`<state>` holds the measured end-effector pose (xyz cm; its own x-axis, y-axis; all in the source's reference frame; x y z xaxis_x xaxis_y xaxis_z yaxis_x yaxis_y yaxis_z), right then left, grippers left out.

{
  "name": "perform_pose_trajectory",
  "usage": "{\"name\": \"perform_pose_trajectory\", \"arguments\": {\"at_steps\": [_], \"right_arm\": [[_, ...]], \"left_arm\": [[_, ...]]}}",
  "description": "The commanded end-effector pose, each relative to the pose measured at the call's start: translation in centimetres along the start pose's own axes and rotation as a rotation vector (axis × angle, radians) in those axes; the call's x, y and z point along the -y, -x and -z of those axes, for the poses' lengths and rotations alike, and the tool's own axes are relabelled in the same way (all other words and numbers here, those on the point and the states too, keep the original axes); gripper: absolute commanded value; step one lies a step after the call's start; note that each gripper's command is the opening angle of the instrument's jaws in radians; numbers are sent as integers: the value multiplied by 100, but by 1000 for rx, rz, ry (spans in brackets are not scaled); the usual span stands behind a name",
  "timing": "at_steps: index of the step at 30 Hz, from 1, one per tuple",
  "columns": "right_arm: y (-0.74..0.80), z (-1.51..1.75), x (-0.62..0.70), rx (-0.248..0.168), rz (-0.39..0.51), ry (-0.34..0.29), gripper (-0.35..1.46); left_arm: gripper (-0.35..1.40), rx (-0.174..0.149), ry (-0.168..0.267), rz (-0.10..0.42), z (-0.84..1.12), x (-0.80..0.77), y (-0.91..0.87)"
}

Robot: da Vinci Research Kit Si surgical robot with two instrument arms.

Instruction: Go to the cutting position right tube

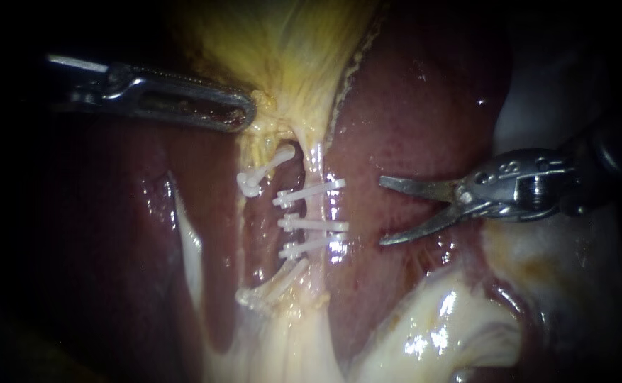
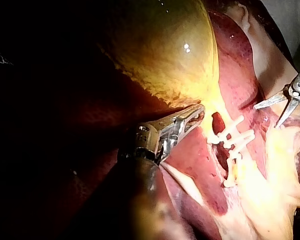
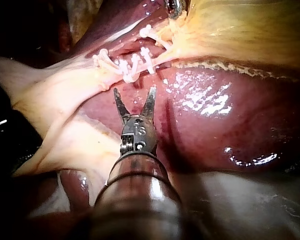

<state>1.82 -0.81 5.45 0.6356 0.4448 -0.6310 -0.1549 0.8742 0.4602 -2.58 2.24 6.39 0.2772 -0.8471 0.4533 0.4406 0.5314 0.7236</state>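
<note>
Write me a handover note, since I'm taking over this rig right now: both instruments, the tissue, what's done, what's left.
Left instrument: pincer shut on the yellowish gallbladder at its narrow end.
Right instrument: bladed pincer open over the dark red liver, pointing at the pale right tube but apart from it.
The tube carries three white plastic clips across it.
Done: blades are lined up facing the clipped stretch.
Left: advance until the open blades straddle the tube between clips. They are not there yet.

Left instrument (image 1: 243, 113) clamped; right instrument (image 1: 382, 211) blades spread wide, tips apart.
</note>
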Motion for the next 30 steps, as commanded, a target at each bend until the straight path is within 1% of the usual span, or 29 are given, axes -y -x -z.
{"name": "perform_pose_trajectory", "arguments": {"at_steps": [1,4,6,10,12,14,18,21,23,27,28,30], "right_arm": [[0,0,0,0,0,0,142],[0,0,0,0,0,0,142],[-1,-1,0,0,0,0,142],[-1,-1,0,0,0,0,143],[-1,-1,0,0,0,0,143],[-1,-1,0,0,0,-2,143],[-2,-1,0,0,-1,-5,143],[-5,-4,0,1,-3,-30,143],[-9,-9,1,2,-16,-61,143],[-18,-21,3,8,-100,-120,142],[-21,-25,3,12,-123,-153,142],[-24,-29,3,18,-157,-185,140]], "left_arm": [[-35,0,-1,0,1,0,1],[-35,-2,-6,1,8,-1,3],[-35,-6,-14,2,16,-2,5],[-35,0,2,9,43,-9,16],[-35,-2,6,12,53,-12,22],[-35,6,11,16,61,-14,28],[-35,9,13,18,63,-13,29],[-35,10,14,18,63,-12,28],[-35,10,14,18,63,-11,28],[-35,11,17,18,61,-8,27],[-35,11,17,18,61,-8,27],[-35,12,18,18,60,-7,26]]}}
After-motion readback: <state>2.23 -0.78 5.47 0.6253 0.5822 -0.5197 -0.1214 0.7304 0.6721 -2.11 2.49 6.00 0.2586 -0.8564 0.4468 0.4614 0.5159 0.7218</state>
